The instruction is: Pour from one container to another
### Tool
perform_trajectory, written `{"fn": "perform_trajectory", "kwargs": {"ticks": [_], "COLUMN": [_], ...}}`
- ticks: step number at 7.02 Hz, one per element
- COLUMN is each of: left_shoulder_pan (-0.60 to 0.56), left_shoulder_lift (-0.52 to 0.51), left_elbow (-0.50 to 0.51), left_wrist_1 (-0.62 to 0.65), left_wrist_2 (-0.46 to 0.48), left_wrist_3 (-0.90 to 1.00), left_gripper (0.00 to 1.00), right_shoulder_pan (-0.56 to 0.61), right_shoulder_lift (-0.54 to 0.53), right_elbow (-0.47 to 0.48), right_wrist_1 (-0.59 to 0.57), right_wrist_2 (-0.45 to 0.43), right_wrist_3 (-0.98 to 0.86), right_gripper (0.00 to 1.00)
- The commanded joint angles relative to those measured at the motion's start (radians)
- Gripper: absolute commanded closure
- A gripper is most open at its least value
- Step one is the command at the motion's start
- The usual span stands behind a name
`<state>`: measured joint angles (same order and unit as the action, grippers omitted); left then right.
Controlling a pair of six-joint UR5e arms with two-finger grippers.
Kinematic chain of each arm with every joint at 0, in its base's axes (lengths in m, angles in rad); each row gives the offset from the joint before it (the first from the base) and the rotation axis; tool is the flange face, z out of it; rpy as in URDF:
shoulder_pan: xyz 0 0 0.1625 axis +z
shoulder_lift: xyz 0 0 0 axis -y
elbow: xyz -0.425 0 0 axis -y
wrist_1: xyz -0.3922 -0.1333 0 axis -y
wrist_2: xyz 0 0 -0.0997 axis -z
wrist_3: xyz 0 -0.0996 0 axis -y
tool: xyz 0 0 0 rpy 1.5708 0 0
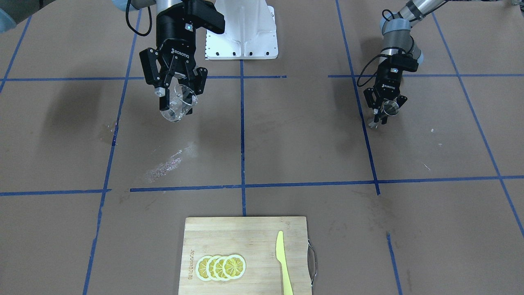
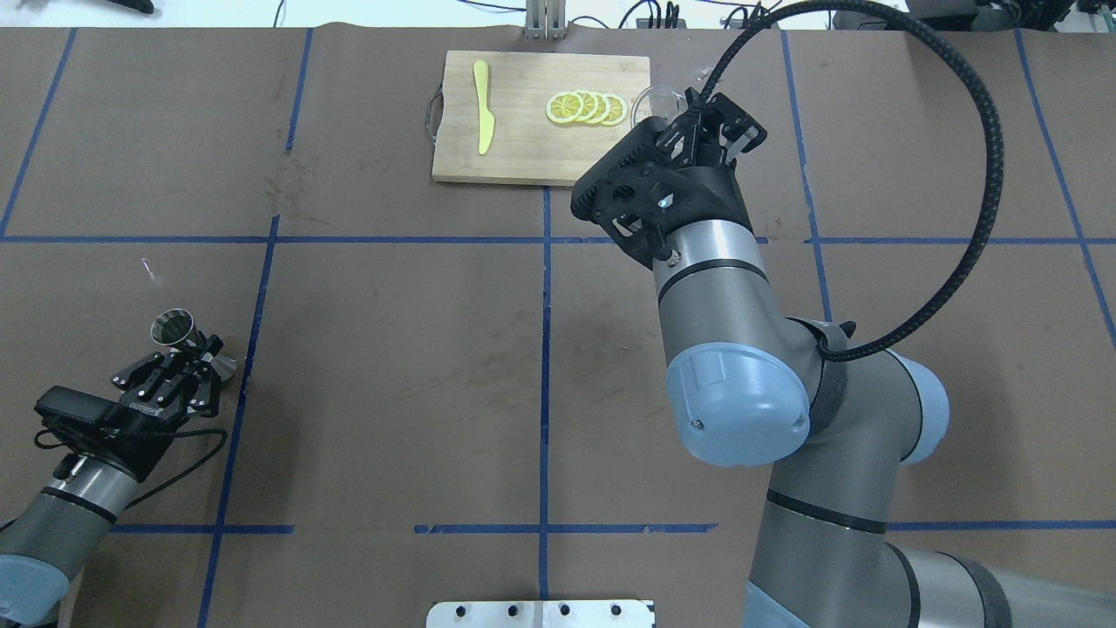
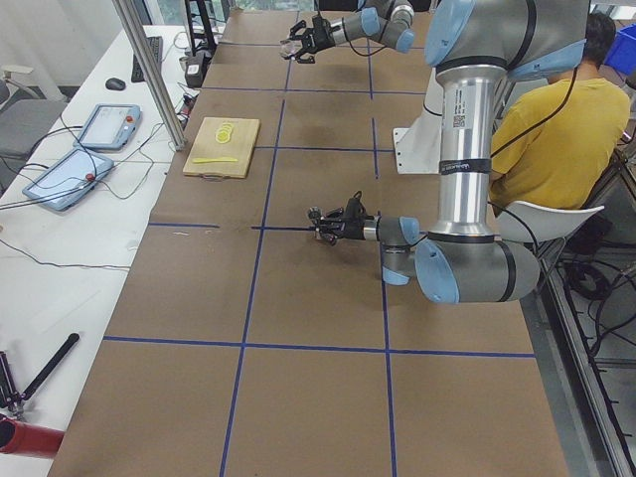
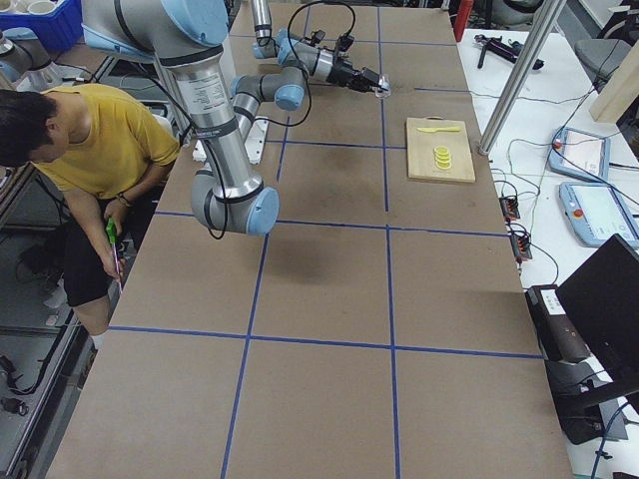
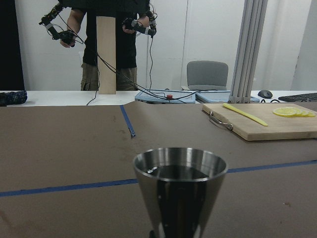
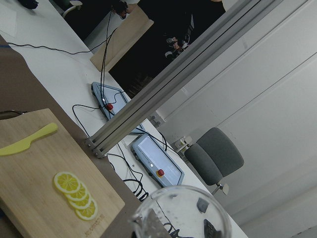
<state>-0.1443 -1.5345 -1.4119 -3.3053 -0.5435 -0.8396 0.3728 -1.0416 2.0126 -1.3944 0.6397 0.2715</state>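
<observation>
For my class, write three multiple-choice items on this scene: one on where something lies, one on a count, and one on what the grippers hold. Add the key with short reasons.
1. Where does the yellow knife lie?
A. On the cutting board, beside the lemon slices
B. On the bare table paper
C. Between a gripper's fingers

2. How many lemon slices are there?
A. Two
B. Four
C. Six

3. What do the grippers hold?
A. The left gripper is shut on the jigger, and the right gripper is shut on the glass cup
B. The left is shut on the cup, the right on the jigger
C. Both are open and empty

Key:
1 A: the knife rests on the board, apart from the slices.
2 B: four overlapping slices show in the front view.
3 A: each gripper's fingers clamp its vessel, and the cup is tilted.
</observation>
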Motion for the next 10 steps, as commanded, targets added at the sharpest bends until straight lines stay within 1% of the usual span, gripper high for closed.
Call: {"fn": "perform_trajectory", "kwargs": {"ticks": [1, 2, 5, 8, 10], "left_shoulder_pan": [0.011, 0.014, 0.017, 0.017, 0.017], "left_shoulder_lift": [-0.003, -0.003, -0.003, -0.01, -0.013], "left_elbow": [0.001, 0.007, 0.008, 0.011, 0.022], "left_wrist_1": [0.0, 0.0, 0.001, 0.001, 0.001], "left_wrist_2": [0.005, 0.005, 0.005, 0.005, 0.007], "left_wrist_3": [0.001, 0.001, 0.004, 0.011, 0.011], "left_gripper": [0.86, 0.83, 0.79, 0.7, 0.68], "right_shoulder_pan": [0.0, 0.0, 0.0, 0.0, 0.0], "right_shoulder_lift": [0.0, 0.0, 0.0, 0.002, 0.002], "right_elbow": [-0.001, -0.002, -0.002, -0.002, -0.002], "right_wrist_1": [0.0, 0.0, 0.0, 0.0, 0.0], "right_wrist_2": [0.0, 0.0, 0.0, 0.0, 0.0], "right_wrist_3": [0.0, 0.0, 0.0, 0.0, 0.0], "right_gripper": [1.0, 1.0, 1.0, 1.0, 1.0]}}
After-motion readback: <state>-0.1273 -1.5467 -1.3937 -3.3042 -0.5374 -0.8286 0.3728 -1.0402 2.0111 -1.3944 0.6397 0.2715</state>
